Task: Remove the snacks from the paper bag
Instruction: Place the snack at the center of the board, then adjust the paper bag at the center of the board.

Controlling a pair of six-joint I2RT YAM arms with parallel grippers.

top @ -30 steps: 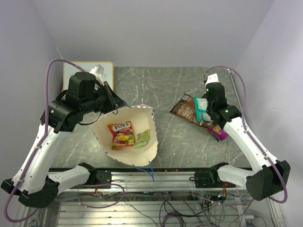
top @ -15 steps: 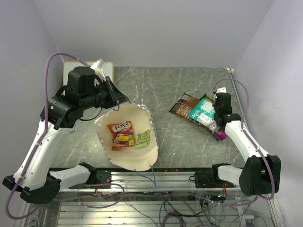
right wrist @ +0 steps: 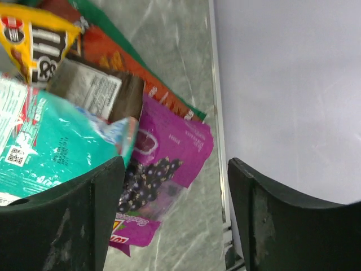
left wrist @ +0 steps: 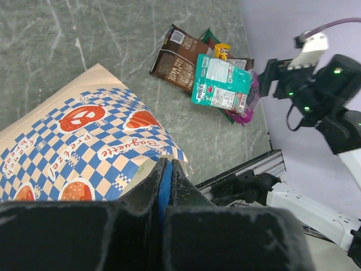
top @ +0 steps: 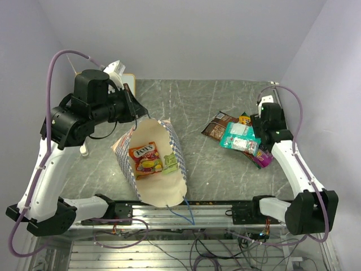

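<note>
The paper bag (top: 155, 186) lies mouth-up at the table's front left, and its checkered side (left wrist: 84, 141) shows at the lower left of the left wrist view. My left gripper (top: 133, 110) (left wrist: 164, 164) is shut on the bag's blue cord handle and holds that rim raised. Inside lie an orange-red candy packet (top: 144, 159) and a small green packet (top: 169, 164). On the right sits a pile of snacks: brown bag (top: 216, 127) (right wrist: 93, 87), teal packet (top: 240, 137) (left wrist: 221, 83) (right wrist: 51, 141), purple packet (top: 263, 158) (right wrist: 169, 164). My right gripper (top: 256, 135) (right wrist: 175, 220) hangs open over the pile, holding nothing.
A small whiteboard (top: 128, 79) stands at the back left, mostly behind my left arm. A metal rail (top: 197, 208) runs along the table's front edge. Another rail (right wrist: 217, 113) borders the right edge beside the wall. A yellow packet (right wrist: 25, 36) lies in the pile too.
My right gripper opened and let the teal packet drop onto the pile. My left gripper rose with the bag's rim, standing the bag steeper and narrowing its mouth.
</note>
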